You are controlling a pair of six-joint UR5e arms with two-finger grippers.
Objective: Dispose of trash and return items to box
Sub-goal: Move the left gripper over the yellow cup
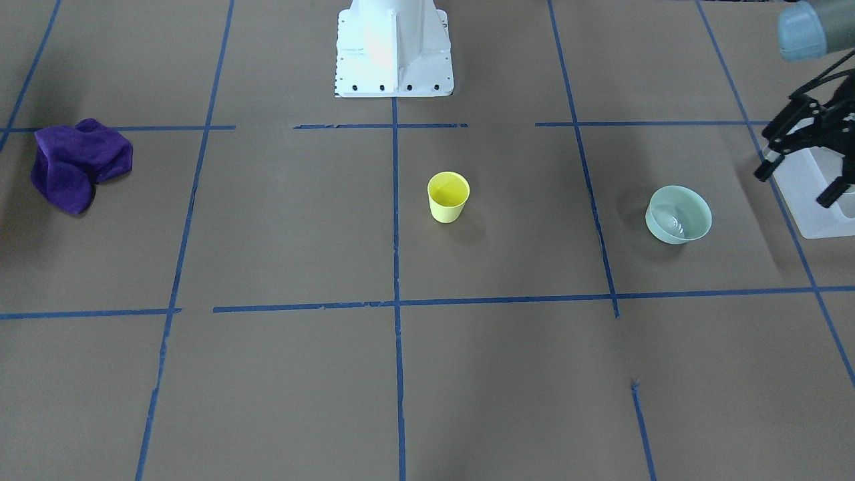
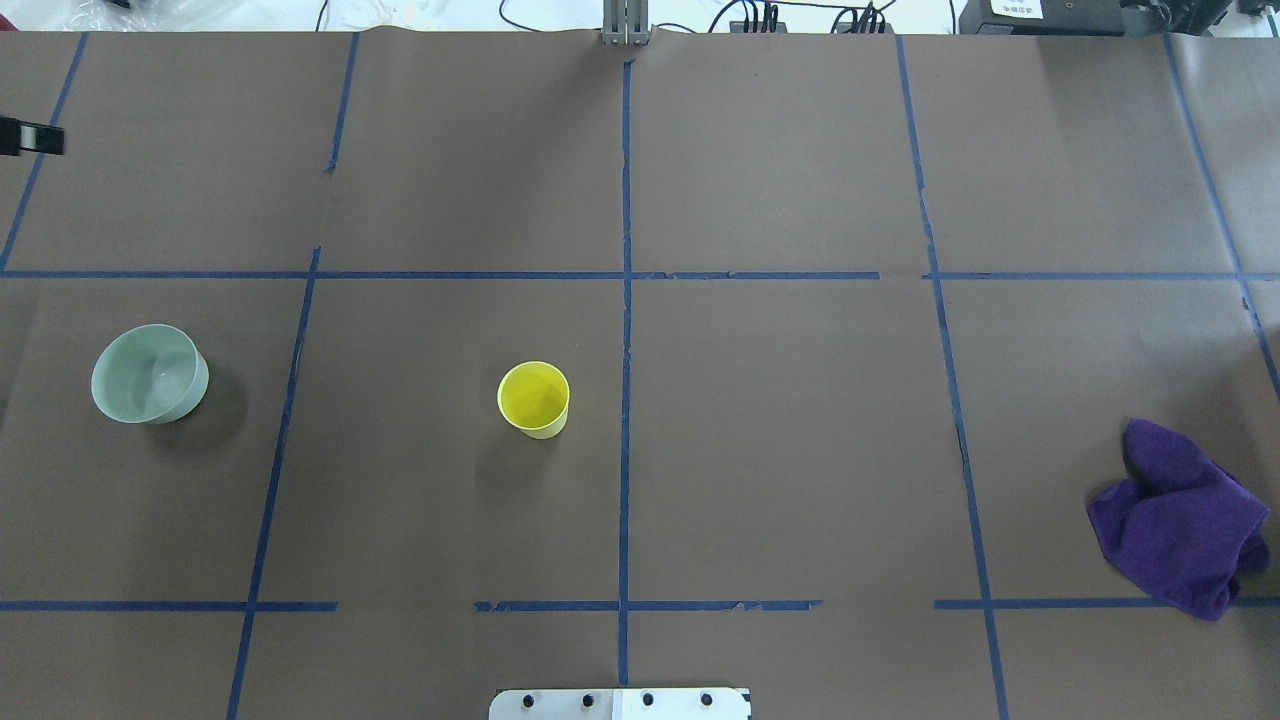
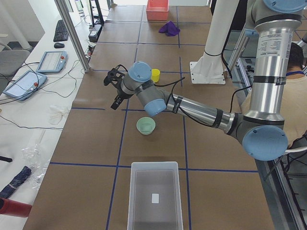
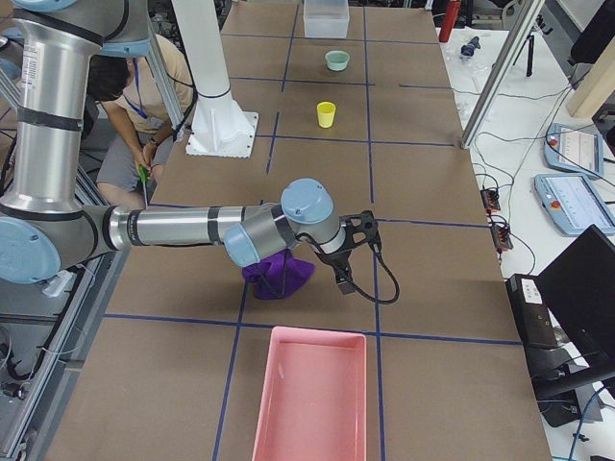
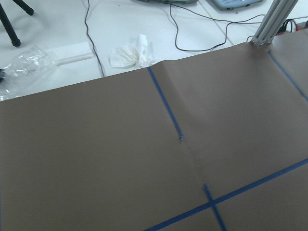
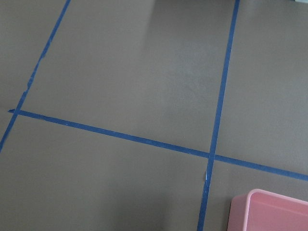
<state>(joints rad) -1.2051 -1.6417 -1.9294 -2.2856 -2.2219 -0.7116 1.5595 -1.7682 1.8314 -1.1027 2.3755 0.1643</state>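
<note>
The yellow cup (image 1: 448, 196) stands upright and alone near the table's middle; it also shows in the overhead view (image 2: 534, 399). The frosted box (image 1: 815, 220) lies at the table's end on my left, seen partly in the exterior left view (image 3: 154, 196) with a small white label inside. My left gripper (image 1: 798, 184) is open and empty, hovering over bare table, far from the cup. My right gripper (image 4: 351, 259) shows only in the exterior right view, above the purple cloth (image 4: 279, 279); it is open.
A pale green bowl (image 1: 678, 214) sits between the cup and the box. The crumpled purple cloth (image 2: 1180, 520) lies at the table's right end. A pink tray (image 4: 309, 394) lies beyond it. The robot's white base (image 1: 394, 47) stands at the table's back edge.
</note>
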